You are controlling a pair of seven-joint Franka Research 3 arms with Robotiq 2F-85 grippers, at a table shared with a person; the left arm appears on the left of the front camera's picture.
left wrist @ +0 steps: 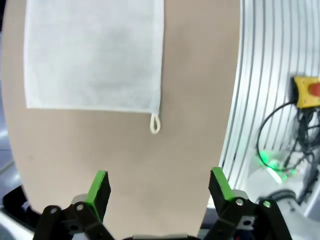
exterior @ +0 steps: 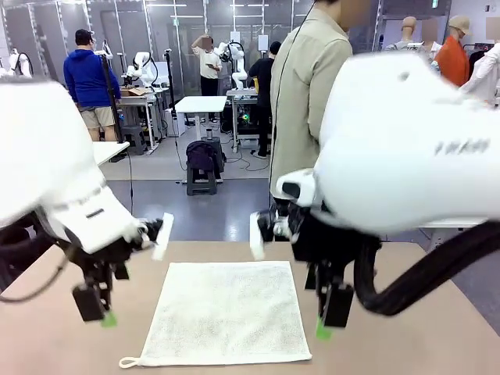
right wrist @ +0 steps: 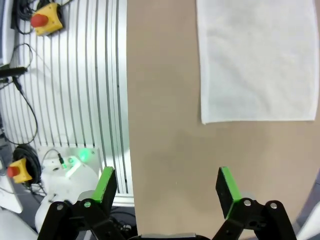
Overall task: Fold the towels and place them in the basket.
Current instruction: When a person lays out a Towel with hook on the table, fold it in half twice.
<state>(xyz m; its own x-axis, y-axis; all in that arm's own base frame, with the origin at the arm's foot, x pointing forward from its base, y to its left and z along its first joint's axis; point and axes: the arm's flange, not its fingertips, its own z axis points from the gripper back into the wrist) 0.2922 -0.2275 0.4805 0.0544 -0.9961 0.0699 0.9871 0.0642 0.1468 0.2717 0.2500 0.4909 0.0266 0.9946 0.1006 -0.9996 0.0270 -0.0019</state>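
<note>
Left tool (left wrist: 160, 182) and right tool (right wrist: 167, 182) stand wide, empty. I should pinch both near corners of the off-white towel (exterior: 226, 312), lifting evenly off the tabletop (exterior: 437, 328).

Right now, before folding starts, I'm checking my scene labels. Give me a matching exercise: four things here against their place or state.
1 towel
2 loop
3 left gripper
4 right gripper

a open, off the towel's right edge
b spread flat, unfolded
c open, off the towel's left edge
d at the towel's near left corner

Pairs: 1-b, 2-d, 3-c, 4-a
</note>
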